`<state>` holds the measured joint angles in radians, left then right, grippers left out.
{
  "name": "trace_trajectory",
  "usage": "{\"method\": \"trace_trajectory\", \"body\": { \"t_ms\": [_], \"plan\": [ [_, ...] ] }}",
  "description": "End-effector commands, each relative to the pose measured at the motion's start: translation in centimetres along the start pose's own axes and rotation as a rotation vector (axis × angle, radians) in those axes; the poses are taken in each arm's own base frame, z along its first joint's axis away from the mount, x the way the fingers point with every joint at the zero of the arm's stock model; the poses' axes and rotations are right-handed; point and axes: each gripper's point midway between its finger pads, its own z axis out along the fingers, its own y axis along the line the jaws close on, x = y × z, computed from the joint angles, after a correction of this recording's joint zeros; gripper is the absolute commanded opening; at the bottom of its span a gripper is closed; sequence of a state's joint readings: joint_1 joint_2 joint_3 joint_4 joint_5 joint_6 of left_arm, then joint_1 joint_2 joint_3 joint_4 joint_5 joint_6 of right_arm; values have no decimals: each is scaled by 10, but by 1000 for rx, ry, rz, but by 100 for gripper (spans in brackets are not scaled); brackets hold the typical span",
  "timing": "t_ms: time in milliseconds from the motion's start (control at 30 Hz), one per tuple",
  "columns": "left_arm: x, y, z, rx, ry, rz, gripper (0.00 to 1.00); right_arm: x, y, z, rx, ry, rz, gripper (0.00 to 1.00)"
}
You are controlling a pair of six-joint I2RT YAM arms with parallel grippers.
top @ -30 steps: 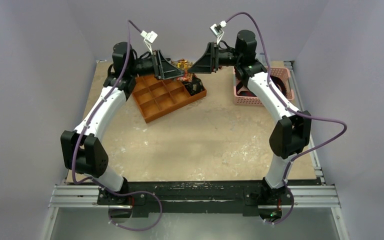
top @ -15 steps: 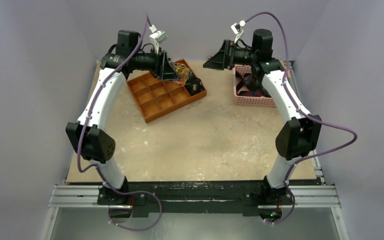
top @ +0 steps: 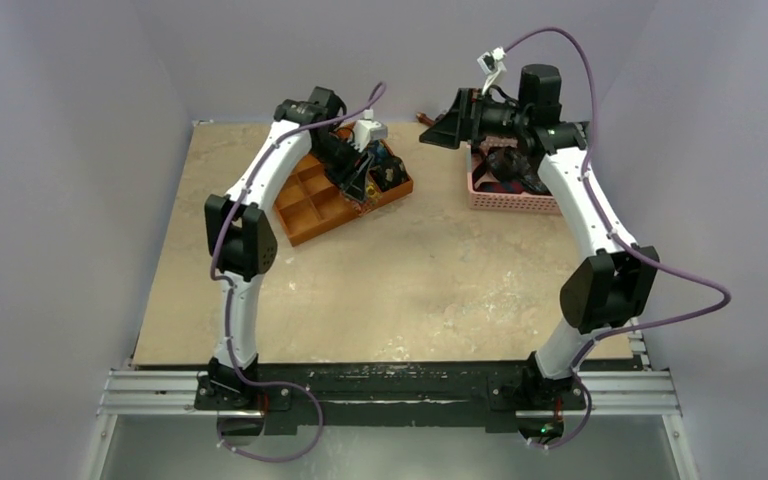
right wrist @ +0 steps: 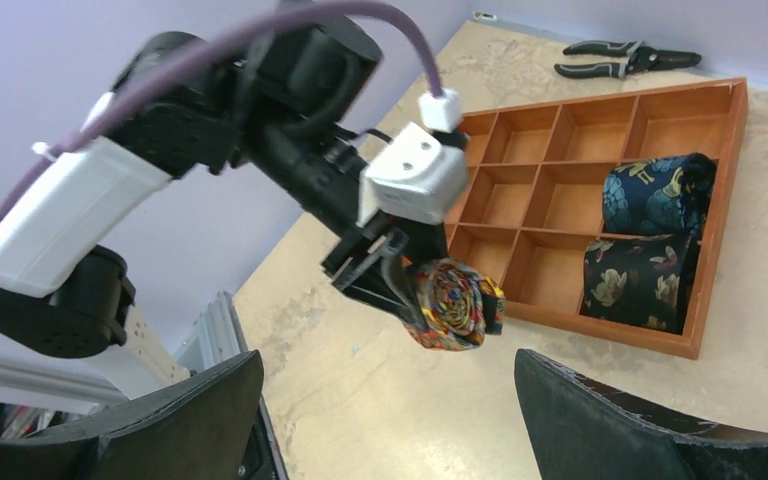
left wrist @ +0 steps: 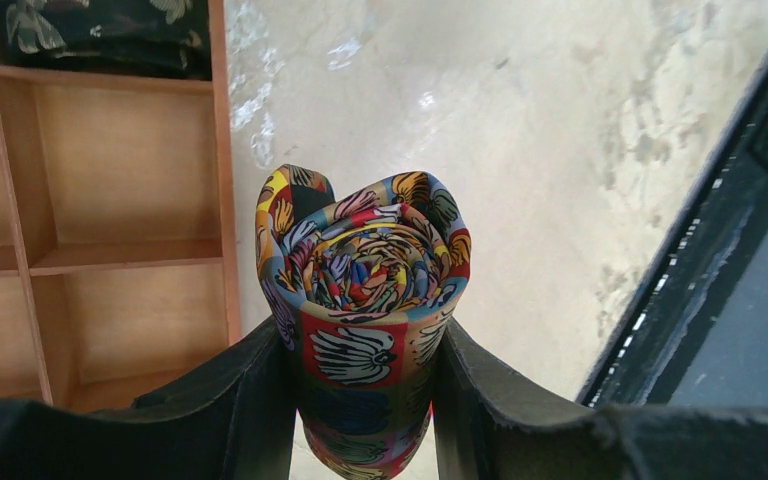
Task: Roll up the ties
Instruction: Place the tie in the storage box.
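A rolled tie (left wrist: 365,285) in a busy orange, yellow and red print sits coiled between my left gripper's two fingers; my left gripper (left wrist: 365,400) is shut on it. In the right wrist view the same rolled tie (right wrist: 452,303) hangs just above the table, beside the near edge of the orange tray (right wrist: 600,150). Two dark coiled ties, a blue one (right wrist: 660,193) and a black flowered one (right wrist: 635,280), fill two tray compartments. My right gripper (right wrist: 390,420) stands wide open and empty, well back from the roll. From above, my left gripper (top: 360,188) is over the tray and my right gripper (top: 438,128) is high near the basket.
A pink basket (top: 520,198) at the back right holds dark ties (top: 508,168). Black pliers (right wrist: 625,60) lie on the table beyond the tray. Most tray compartments (left wrist: 125,160) are bare wood. The table's metal rail (left wrist: 700,270) runs along the right of the left wrist view.
My right gripper has opened wide, let go of the roll and drawn back toward the basket. My left arm has swung round and carried the rolled tie down to the tray's near right edge.
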<state>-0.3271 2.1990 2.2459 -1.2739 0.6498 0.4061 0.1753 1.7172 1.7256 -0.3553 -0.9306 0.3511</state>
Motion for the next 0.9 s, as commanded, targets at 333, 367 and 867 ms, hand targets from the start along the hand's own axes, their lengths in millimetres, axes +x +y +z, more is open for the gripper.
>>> {"method": "trace_trajectory", "body": {
  "t_ms": [333, 367, 867],
  "plan": [
    [2, 73, 30, -238, 80, 97, 0, -4, 4, -21, 50, -36, -52, 98],
    [3, 78, 32, -255, 83, 104, 0, -5, 4, -22, 53, -37, -53, 98],
    [-14, 105, 58, -355, 75, 294, 0, -1, -1, -22, 61, -33, -36, 98]
  ]
}}
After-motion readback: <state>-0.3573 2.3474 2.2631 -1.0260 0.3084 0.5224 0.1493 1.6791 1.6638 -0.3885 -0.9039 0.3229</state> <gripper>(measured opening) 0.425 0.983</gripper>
